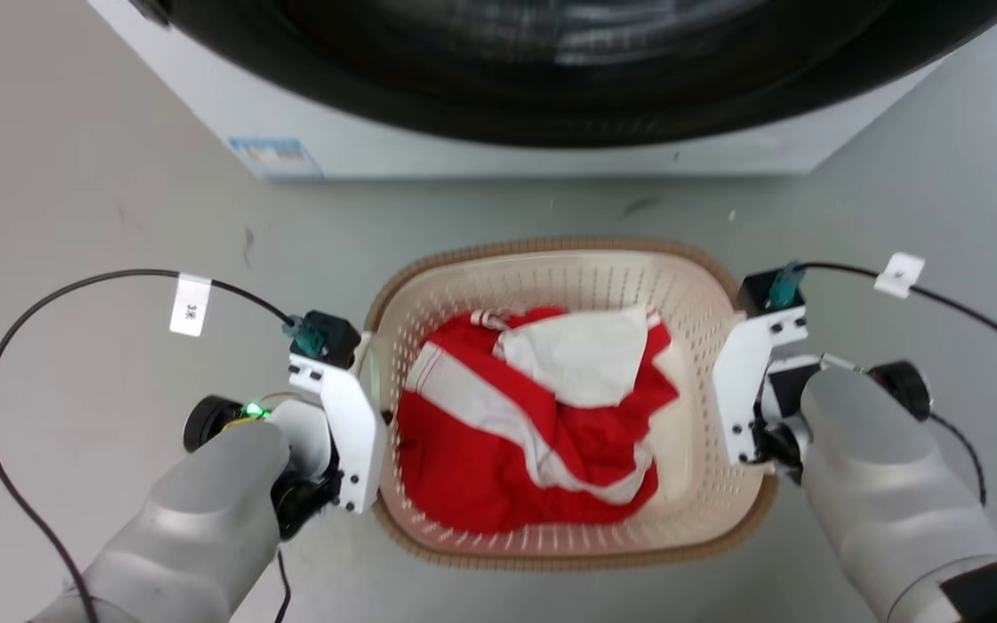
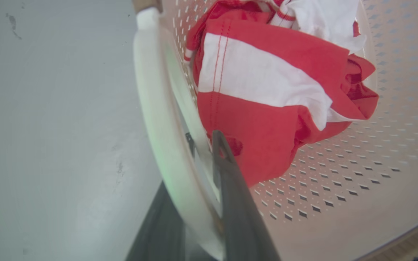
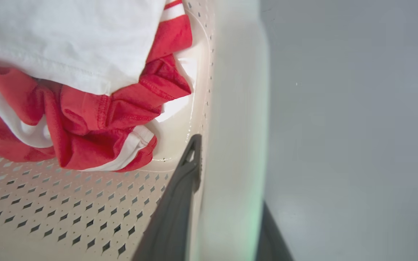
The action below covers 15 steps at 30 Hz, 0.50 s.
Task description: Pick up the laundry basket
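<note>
Now both sides gripped: left gripper point(image 2: 194, 170), right gripper point(image 3: 229, 171) each pinching laundry basket point(image 1: 568, 258) white side handle point(image 2: 156, 108), for level lift.

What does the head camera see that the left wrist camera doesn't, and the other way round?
Head view, not left wrist view: the washing machine behind the laundry basket, both pale arms, and the right gripper at the basket's right side.
Left wrist view, not head view: the left gripper up close, its dark fingers one inside the basket wall and one outside, with the white handle between them.
Both: the basket, the red and white clothes in it, and the grey floor.
</note>
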Motion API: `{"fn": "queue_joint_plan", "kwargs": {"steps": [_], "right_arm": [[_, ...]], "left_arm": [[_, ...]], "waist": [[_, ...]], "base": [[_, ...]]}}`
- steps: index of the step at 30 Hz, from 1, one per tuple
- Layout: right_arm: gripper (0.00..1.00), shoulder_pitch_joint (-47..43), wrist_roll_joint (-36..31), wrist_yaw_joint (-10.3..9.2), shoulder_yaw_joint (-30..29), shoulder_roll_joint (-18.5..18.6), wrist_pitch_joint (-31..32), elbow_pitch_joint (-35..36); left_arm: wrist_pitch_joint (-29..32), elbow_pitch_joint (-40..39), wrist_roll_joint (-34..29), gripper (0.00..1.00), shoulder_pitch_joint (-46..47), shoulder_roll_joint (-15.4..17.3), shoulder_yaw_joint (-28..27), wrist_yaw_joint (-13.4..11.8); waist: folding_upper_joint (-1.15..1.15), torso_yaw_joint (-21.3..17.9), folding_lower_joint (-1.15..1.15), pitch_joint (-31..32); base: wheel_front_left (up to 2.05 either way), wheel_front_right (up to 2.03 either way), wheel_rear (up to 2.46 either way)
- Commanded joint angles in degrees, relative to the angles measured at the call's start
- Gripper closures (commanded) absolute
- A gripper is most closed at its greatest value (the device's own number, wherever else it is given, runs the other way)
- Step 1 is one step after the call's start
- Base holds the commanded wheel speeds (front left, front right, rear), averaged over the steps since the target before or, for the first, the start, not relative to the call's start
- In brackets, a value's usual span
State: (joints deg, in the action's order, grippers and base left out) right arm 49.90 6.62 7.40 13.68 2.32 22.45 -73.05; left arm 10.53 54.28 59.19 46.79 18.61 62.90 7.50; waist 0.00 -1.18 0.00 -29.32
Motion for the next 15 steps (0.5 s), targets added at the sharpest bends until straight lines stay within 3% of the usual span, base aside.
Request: {"fn": "queue_joint_plan", "kwargs": {"steps": [1, 5, 15], "right_arm": [[1.0, -1.9, 0.8, 0.16, 2.5, 1.0, 2.0, 0.3], [1.0, -4.2, 6.4, 0.21, 7.3, 1.0, 7.0, 2.8], [1.0, -6.8, 13.2, 0.23, 15.0, 1.2, 14.4, 4.8]], "left_arm": [[1.6, -0.6, 0.7, 1.0, -0.5, 2.6, 1.0, -0.1], [6.8, -3.1, 4.6, 1.0, -1.9, 4.7, 3.1, -0.1], [17.9, -8.7, 11.3, 1.0, -4.6, 9.7, 8.0, 0.0]], "waist": [[0.0, -1.1, 0.0, 6.6], [0.0, -1.6, 0.0, 12.1], [0.0, -3.2, 0.0, 21.9]], "base": [[0.0, 0.0, 0.0], [0.0, 0.0, 0.0], [0.0, 0.0, 0.0]]}}
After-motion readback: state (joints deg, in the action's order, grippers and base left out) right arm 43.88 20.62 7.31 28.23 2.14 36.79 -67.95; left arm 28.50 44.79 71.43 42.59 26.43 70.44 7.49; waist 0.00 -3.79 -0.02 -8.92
